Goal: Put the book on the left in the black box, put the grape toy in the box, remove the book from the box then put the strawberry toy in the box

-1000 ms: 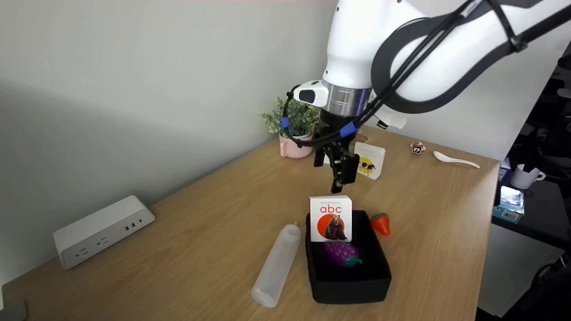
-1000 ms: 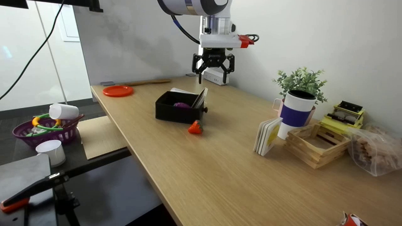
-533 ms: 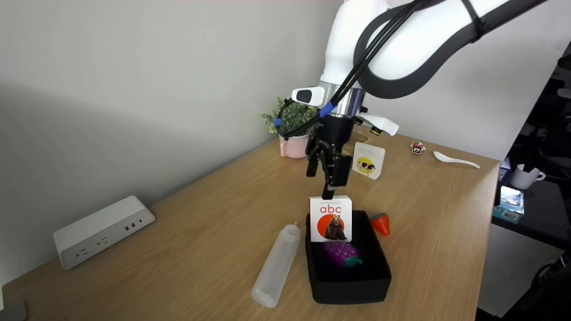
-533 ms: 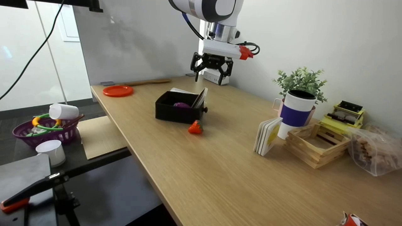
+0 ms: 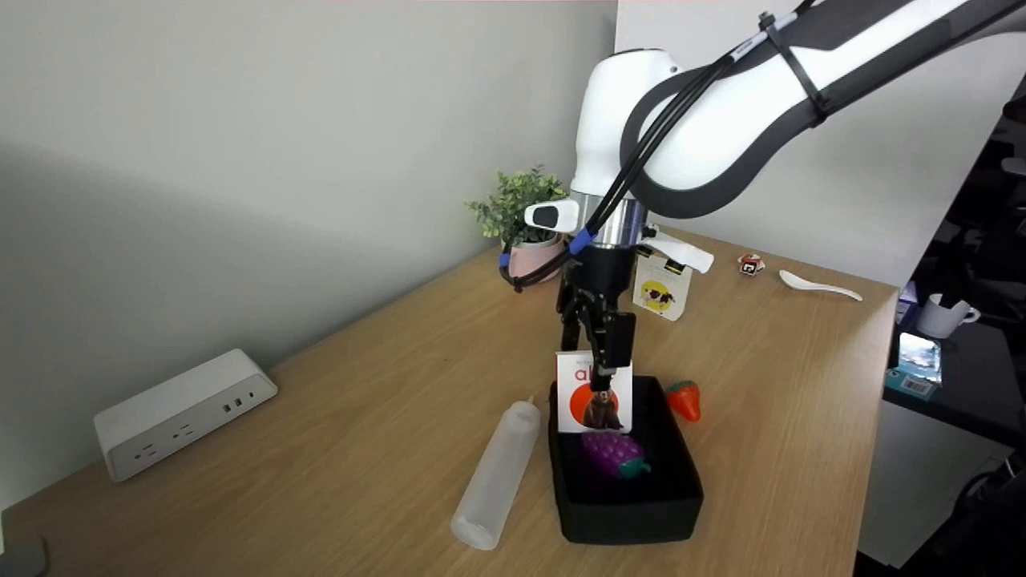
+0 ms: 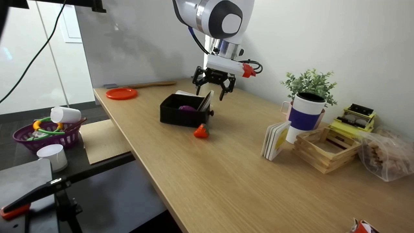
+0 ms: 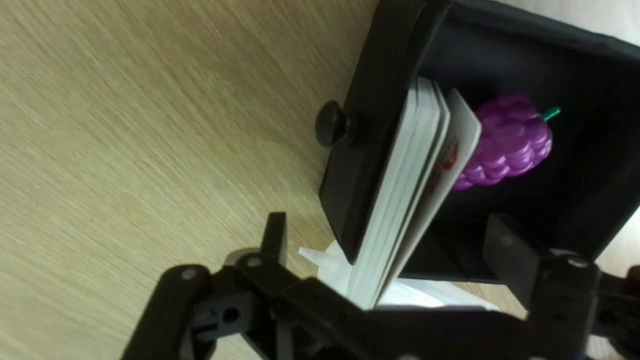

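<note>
Book [image 5: 590,410] leans inside the black box [image 5: 631,522] beside the grape toy [image 5: 611,453]; the strawberry toy [image 5: 684,402] lies just outside; the hand [image 6: 209,96] is spread wide at the book's top edge.

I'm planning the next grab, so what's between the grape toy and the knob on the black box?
In the wrist view, going from the grape toy toward the knob, you meet the book, then the wall of the black box.
</note>
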`<act>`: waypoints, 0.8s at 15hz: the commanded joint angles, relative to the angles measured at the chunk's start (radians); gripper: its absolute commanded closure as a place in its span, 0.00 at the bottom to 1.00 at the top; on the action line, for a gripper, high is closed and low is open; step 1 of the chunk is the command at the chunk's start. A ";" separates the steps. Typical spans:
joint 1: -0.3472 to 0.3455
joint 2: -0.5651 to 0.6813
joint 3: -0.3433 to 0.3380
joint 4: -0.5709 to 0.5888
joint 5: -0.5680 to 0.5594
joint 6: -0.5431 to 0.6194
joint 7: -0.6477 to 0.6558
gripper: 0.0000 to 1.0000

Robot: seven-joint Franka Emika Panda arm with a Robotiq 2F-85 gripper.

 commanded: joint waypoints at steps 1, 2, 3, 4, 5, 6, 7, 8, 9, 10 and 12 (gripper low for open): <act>0.004 0.034 -0.003 0.054 0.007 -0.062 -0.002 0.00; 0.005 0.039 -0.003 0.062 0.006 -0.071 -0.003 0.25; 0.006 0.043 -0.004 0.068 0.004 -0.077 -0.003 0.28; 0.007 0.045 -0.004 0.073 0.004 -0.083 -0.004 0.34; 0.008 0.045 -0.005 0.077 0.003 -0.090 -0.003 0.42; 0.009 0.047 -0.006 0.083 0.002 -0.097 -0.003 0.48; 0.009 0.047 -0.006 0.087 0.002 -0.103 -0.003 0.56; 0.010 0.047 -0.007 0.091 0.002 -0.107 -0.002 0.62; 0.010 0.048 -0.007 0.095 0.002 -0.108 -0.003 0.70; 0.011 0.049 -0.008 0.099 0.001 -0.112 -0.002 0.76; 0.013 0.053 -0.008 0.109 -0.001 -0.116 -0.002 0.90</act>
